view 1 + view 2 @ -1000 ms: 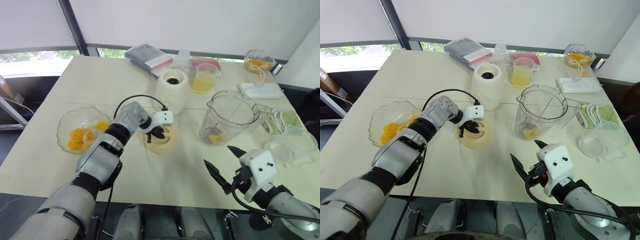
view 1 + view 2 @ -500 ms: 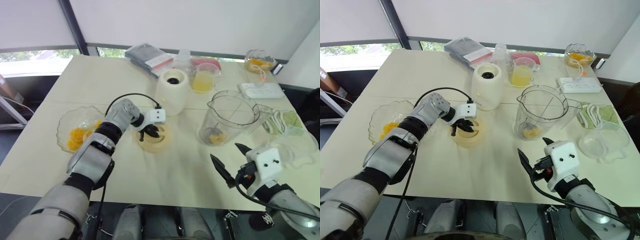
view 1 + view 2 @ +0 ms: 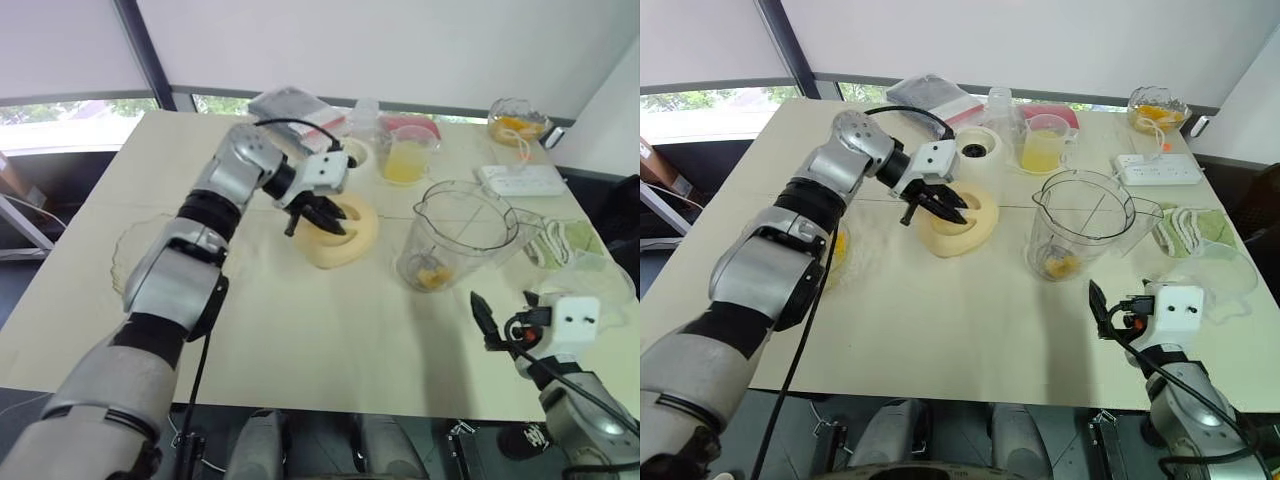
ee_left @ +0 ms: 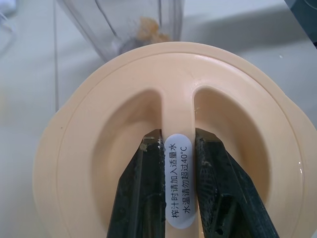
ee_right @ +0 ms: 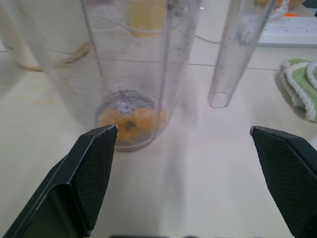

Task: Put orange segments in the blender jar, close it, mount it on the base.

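Glass bowl [image 3: 125, 255]: far left on the table, mostly hidden behind the left forearm, only its scalloped rim peeking out.
Left gripper [image 3: 322, 218]: up in the air over the middle of the table, fingers [image 4: 143, 193] pinched tight on the centre rib of the lid, one finger in each recess.
Lid [image 3: 345, 232]: round, cream, carried tilted above the tabletop, its lower edge hanging clear of the surface with bare table under and in front of it.
Base [image 3: 977, 150]: cream cylinder with the dark socket on top, standing just behind the lifted lid, partly covered by it.
Cup of yellow liquid [image 3: 405, 160]: right of the base, toward the back of the table, near a red item and grey packets along the rear edge.
Blender jar [image 3: 462, 240]: clear pitcher standing upright right of centre, open at the top, handle on its right side; narrow strip of bare table between it and the lid.
Orange segments [image 5: 130, 121]: down in the bottom of the jar around the blades.
Power strip [image 3: 520, 180]: white, behind the jar near the right edge.
Green cloth [image 5: 302, 87]: right of the jar's handle, close to the right edge.
Right gripper [image 5: 185, 168]: low at the table's near right corner, fingers spread wide, nothing between them, pointing at the jar with a strip of open table in between.
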Controlling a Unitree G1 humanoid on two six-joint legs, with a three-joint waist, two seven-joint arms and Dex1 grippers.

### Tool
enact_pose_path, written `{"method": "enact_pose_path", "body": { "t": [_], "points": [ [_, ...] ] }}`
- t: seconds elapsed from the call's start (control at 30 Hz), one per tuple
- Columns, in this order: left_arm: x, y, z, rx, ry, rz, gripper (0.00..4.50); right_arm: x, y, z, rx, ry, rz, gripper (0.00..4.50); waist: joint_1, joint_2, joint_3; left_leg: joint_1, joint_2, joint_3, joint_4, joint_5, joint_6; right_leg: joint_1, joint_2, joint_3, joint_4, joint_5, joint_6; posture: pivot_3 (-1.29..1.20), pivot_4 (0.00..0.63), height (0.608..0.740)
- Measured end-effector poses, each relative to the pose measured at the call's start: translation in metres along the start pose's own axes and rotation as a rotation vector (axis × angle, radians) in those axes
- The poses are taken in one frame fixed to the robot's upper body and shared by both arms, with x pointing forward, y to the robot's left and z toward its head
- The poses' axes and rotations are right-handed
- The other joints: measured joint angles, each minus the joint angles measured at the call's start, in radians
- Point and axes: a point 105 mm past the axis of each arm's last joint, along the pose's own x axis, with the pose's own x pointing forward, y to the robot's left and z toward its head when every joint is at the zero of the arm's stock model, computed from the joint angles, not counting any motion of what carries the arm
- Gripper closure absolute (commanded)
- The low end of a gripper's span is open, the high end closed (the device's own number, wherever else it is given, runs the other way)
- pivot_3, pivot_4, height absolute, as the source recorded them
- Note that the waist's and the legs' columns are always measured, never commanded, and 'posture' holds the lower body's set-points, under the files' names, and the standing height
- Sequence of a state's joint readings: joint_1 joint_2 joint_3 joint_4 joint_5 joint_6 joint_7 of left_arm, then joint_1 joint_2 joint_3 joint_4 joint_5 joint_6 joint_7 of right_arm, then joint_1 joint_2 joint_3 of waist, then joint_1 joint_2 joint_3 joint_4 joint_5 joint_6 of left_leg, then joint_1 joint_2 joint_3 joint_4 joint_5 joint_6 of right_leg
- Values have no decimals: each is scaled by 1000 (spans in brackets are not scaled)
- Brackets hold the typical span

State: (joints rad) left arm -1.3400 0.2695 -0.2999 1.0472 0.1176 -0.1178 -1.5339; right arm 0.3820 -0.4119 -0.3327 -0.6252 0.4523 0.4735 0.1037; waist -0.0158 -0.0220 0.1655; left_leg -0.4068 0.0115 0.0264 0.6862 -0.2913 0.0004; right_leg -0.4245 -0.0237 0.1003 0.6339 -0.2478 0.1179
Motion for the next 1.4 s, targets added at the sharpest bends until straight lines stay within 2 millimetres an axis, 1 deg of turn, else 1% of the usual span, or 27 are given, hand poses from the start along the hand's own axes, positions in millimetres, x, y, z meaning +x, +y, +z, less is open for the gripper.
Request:
{"method": "enact_pose_path", "body": {
  "t": [0.2,0.3,0.47,0.67,0.93,1.2,1.4],
  "points": [
    [4,2,-2,-22,-18,20,4258,15,-12,-3,-4,-16,-46,0,-1,0,0,0,0,0,0,0,0,0,0,0,1,0,0,0,150,740],
    [3,3,-1,-23,-24,31,4258,25,-19,-1,-13,-36,-78,0,-1,0,0,0,0,0,0,0,0,0,0,0,1,0,0,0,150,740],
    [-1,6,2,-22,-38,48,4258,39,-31,-4,-30,-45,-123,0,-1,0,0,0,0,0,0,0,0,0,0,0,1,0,0,0,150,740],
    [-1,8,2,-14,-40,69,4258,51,-34,2,-37,-74,-133,0,-1,0,0,0,0,0,0,0,0,-1,0,0,1,0,1,0,150,740],
    [-1,9,3,-10,-42,79,4258,63,-41,1,-24,-80,-139,0,-1,0,0,0,0,0,0,0,0,-1,0,0,1,0,1,0,150,740],
    [-1,11,5,0,-44,90,4258,81,-50,0,-14,-86,-137,0,-3,1,0,0,0,0,0,0,0,-1,0,0,1,0,1,0,150,740],
    [-2,11,5,-1,-43,95,4258,94,-53,11,-25,-115,-131,0,-4,1,0,0,0,0,0,0,0,-1,0,0,2,0,1,0,150,740]
  ]
}}
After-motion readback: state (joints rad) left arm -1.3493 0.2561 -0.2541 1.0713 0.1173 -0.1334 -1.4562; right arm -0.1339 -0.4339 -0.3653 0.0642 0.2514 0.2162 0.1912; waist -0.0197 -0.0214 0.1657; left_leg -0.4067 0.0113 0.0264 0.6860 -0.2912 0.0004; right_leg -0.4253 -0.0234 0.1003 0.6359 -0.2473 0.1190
